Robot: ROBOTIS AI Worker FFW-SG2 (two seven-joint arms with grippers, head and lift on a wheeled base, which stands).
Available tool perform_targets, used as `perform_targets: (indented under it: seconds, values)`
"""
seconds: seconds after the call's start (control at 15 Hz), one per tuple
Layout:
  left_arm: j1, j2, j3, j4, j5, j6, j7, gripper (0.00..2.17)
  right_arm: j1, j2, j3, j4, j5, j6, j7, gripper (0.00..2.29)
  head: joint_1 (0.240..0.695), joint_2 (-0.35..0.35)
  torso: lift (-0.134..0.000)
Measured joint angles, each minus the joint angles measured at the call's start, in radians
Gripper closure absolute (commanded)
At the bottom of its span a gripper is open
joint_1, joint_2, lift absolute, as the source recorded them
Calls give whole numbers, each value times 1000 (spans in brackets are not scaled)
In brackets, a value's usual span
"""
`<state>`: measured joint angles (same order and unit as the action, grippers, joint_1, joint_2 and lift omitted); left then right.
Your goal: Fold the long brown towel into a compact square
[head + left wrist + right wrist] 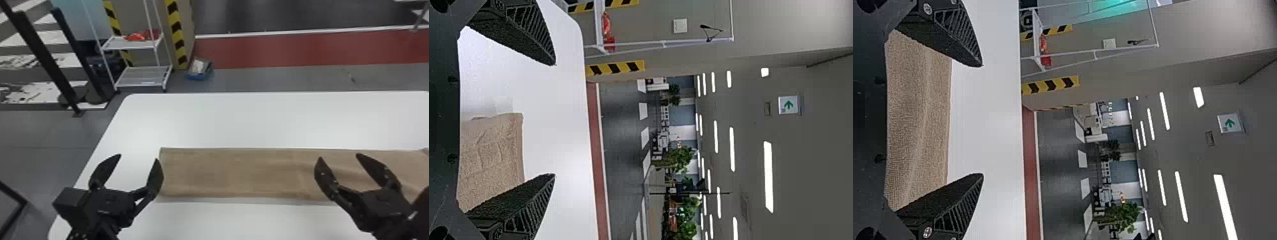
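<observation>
The desk [255, 121] carries the towel [229, 172], laid flat as a long strip running from between the tools toward the robot's right. The left tool [136, 159] is open and empty near the towel's left end. The right tool [339, 158], also open and empty, is positioned above the towel.

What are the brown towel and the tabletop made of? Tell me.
Brown towel: cloth, likely cotton terry, with a matt finish; its nubbly, softly creased surface suggests so. Tabletop: smooth white, perhaps laminate; soft bright patches give it a slight sheen.
</observation>
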<state>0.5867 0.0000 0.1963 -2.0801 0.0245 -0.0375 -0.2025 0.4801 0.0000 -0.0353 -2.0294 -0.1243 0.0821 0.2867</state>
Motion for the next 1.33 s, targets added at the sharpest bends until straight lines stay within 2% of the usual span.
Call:
perform_targets:
  seconds: [1.07, 1.2, 1.33]
  values:
    - [10, 0, -6, -14, 2, 0, 2, 83, 15, 0, 1, -20, -2, 3, -5, 97, 695, 135, -123]
    - [9, 0, -7, -12, 2, 8, 10, 137, 15, 0, 2, -20, -2, 3, -5, 97, 695, 137, -123]
    - [3, 0, -4, -21, 11, 79, 0, 208, 16, 0, 1, -20, -2, 5, -5, 97, 695, 138, -123]
